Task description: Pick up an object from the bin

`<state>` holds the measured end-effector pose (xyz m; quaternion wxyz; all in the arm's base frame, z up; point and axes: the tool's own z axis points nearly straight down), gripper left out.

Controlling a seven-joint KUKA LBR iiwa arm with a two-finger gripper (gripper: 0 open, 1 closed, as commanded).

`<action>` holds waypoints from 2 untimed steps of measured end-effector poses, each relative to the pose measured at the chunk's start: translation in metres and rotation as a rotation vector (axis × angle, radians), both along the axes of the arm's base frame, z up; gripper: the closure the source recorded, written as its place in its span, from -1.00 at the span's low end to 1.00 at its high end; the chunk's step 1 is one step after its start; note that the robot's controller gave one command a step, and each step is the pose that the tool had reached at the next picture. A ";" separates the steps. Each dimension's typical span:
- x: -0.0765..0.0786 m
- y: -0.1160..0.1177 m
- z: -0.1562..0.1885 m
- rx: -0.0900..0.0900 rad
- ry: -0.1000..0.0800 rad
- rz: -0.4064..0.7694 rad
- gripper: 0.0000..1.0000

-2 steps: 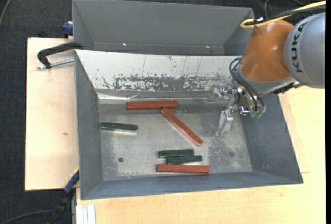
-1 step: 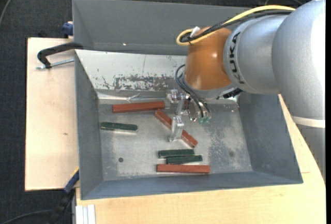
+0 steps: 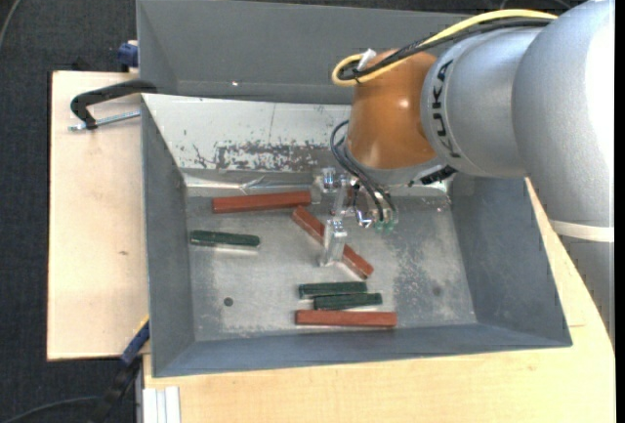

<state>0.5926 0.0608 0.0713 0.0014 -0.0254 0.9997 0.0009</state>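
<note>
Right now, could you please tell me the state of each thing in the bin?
gripper: low over the diagonal red stick's middle.
diagonal red stick: flat mid-bin, partly under gripper.
long red stick: flat at the back.
lone green stick: flat at left, apart.
green stick pair: flat, side by side.
front red stick: flat, beside the pair.

One brand name on the robot arm (image 3: pixel 518 89)
Black letters (image 3: pixel 438 108), beside the orange cover (image 3: pixel 391 123), read partly as "KUKA".
</note>
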 end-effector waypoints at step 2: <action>0.003 0.001 0.064 0.000 -0.010 0.001 1.00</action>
